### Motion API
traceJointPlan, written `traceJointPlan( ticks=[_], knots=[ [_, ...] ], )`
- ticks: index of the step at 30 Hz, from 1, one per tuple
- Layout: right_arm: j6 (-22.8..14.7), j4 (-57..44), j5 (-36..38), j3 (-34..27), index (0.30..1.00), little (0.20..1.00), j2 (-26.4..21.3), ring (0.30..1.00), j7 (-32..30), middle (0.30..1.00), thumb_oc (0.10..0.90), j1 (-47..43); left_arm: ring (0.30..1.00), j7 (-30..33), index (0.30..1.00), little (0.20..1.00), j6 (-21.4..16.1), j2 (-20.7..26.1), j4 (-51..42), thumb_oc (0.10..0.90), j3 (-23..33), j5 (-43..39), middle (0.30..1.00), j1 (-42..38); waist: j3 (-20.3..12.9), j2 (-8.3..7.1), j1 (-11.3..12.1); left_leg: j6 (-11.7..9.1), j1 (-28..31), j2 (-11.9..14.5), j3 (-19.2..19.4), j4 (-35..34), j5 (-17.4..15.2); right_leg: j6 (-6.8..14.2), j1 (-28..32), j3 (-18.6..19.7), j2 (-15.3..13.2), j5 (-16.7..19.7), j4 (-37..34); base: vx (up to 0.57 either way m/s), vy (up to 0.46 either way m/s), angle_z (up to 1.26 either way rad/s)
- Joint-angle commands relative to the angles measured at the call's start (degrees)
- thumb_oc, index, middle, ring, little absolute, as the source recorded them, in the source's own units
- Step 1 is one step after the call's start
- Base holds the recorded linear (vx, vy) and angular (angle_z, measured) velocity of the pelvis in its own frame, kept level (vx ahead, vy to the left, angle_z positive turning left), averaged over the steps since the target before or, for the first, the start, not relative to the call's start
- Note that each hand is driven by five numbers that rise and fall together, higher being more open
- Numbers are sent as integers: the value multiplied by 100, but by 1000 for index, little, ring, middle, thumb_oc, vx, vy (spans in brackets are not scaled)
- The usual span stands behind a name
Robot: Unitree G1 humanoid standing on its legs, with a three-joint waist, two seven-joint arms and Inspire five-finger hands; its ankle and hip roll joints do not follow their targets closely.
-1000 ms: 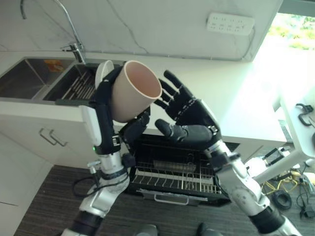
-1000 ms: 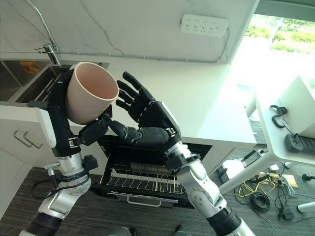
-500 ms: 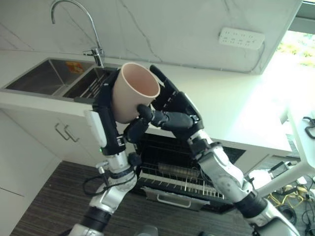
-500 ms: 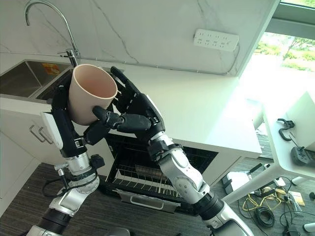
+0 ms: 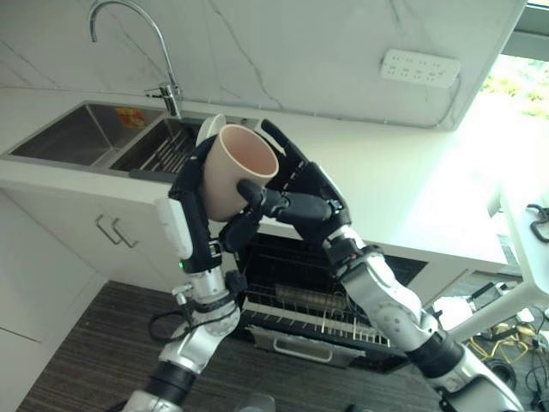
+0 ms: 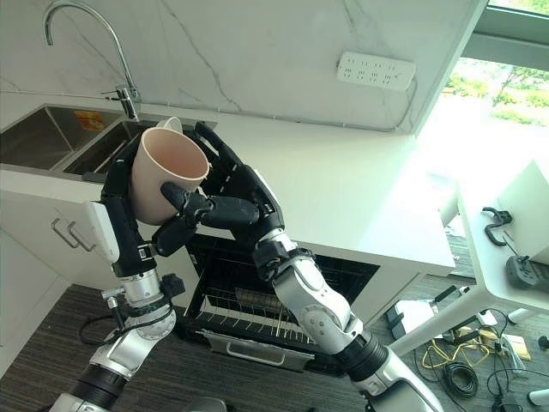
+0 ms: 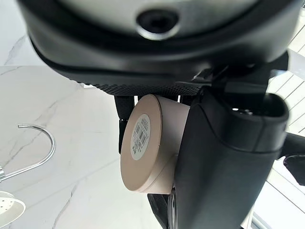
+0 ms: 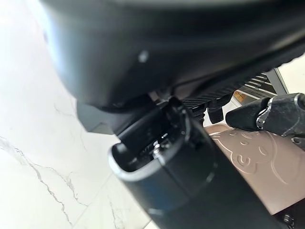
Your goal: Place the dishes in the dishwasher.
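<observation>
A beige cup [image 5: 233,168] is held up in the air in front of the counter, its mouth tilted up and to the right. My left hand [image 5: 194,196] is shut on the cup, fingers on its far side and thumb under it. The left wrist view shows the cup's labelled bottom [image 7: 143,143]. My right hand [image 5: 307,196] is against the cup from the right. Its fingers [image 5: 281,153] stand straight and spread behind the rim, and its thumb [image 5: 257,194] lies on the cup's near side. Below both hands, the dishwasher [image 5: 403,266] is open with its wire rack [image 5: 300,311] pulled out.
A double sink [image 5: 73,137] with a tall tap [image 5: 129,34] lies at the left. A white strainer [image 5: 209,130] stands in its right basin behind the cup. The white counter [image 5: 412,189] runs off to the right. A socket strip [image 5: 419,67] is on the wall.
The camera shifted a second ago. My right hand has closed in on the cup and set its thumb on it. The cup has since sunk a little to the right.
</observation>
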Motion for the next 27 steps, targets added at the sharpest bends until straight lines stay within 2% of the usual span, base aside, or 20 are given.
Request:
traceJointPlan(
  ticks=[1,7,13,20,27],
  knots=[
    [-229,-227,99,-161,900,900,481,900,383,900,800,-938,300,102,300,300,-229,162,-86,400,-423,239,300,-557,-355,-166,91,59,91,250,415,-199,-134,135,191,272,-23,-906,278,0,0,0],
    [197,35,164,89,900,900,568,900,350,900,800,-1056,300,187,300,300,-440,100,93,400,-591,520,300,-676,-347,-187,126,67,53,244,417,-199,-127,149,155,257,-54,-882,278,-38,-19,0],
    [371,442,163,224,900,900,752,900,309,900,800,-1290,300,103,300,300,-424,67,111,400,-810,522,300,-864,-346,-197,180,66,45,231,394,-199,-117,162,160,233,-83,-861,278,-4,-5,3],
    [527,648,-91,281,900,900,912,900,117,900,800,-1739,300,92,300,300,19,28,239,400,-1131,735,300,-1165,-316,-219,226,97,34,156,330,-199,-132,185,139,258,-105,-828,278,-17,-14,5],
    [456,793,-42,319,900,900,1017,900,-55,900,800,-1990,300,384,300,300,191,-41,302,400,-1302,969,300,-1304,-255,-243,265,103,38,134,296,-199,-141,203,135,274,-111,-799,278,-12,-10,1]
  ],
)
